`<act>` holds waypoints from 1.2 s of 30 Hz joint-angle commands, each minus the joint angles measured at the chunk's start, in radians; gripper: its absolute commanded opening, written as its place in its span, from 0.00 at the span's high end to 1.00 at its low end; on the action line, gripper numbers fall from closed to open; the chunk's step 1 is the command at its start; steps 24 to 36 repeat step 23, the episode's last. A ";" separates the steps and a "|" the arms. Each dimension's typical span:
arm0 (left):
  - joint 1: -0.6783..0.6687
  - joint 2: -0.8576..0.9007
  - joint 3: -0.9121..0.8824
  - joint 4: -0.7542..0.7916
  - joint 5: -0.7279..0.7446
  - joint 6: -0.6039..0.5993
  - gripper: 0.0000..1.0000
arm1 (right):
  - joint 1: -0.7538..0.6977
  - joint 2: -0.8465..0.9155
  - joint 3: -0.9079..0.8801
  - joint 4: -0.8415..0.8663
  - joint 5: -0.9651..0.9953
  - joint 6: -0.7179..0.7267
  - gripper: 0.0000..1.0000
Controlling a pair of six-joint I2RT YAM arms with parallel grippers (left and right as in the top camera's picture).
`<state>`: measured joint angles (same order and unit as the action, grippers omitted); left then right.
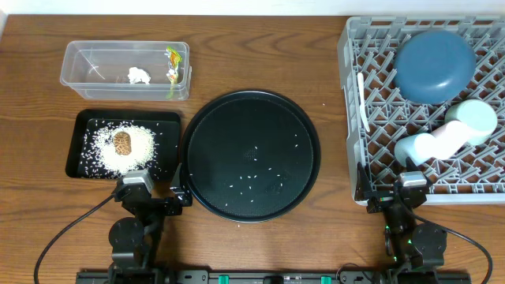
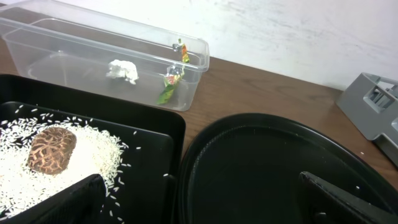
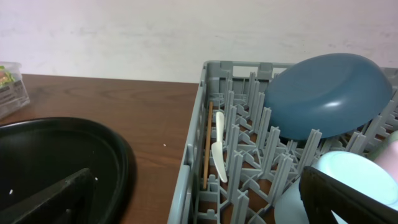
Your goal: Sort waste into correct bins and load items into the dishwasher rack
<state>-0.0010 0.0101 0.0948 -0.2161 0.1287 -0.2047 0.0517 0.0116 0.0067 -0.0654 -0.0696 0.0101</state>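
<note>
The grey dishwasher rack (image 1: 348, 95) at the right holds an upturned dark blue bowl (image 1: 435, 65), a light blue cup (image 1: 475, 118), a white cup (image 1: 426, 147) and a white knife (image 1: 362, 99). The mint bowl is there too. The clear tub (image 1: 87, 63) holds white tissue (image 1: 140, 75) and a yellow wrapper (image 1: 172, 57). The shallow black tray (image 1: 72, 158) holds rice (image 1: 102, 154) and a brown lump (image 1: 122, 143). My left gripper (image 1: 150, 197) is open and empty at the front of that tray. My right gripper (image 1: 398, 197) is open and empty at the rack's front corner.
A large round black tray (image 1: 237, 134) with a few stray rice grains lies between the black tray and the rack. A thin wooden stick (image 3: 208, 146) stands beside the knife (image 3: 219, 155) in the rack. Cables trail from both arm bases at the front edge.
</note>
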 commanded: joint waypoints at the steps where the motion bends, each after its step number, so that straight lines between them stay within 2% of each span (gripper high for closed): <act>1: 0.004 -0.006 -0.024 -0.010 0.010 0.013 0.02 | -0.011 -0.007 -0.001 -0.005 0.010 -0.015 0.01; 36: 0.003 -0.006 -0.024 -0.010 0.010 0.013 0.02 | -0.011 -0.007 -0.001 -0.005 0.010 -0.015 0.01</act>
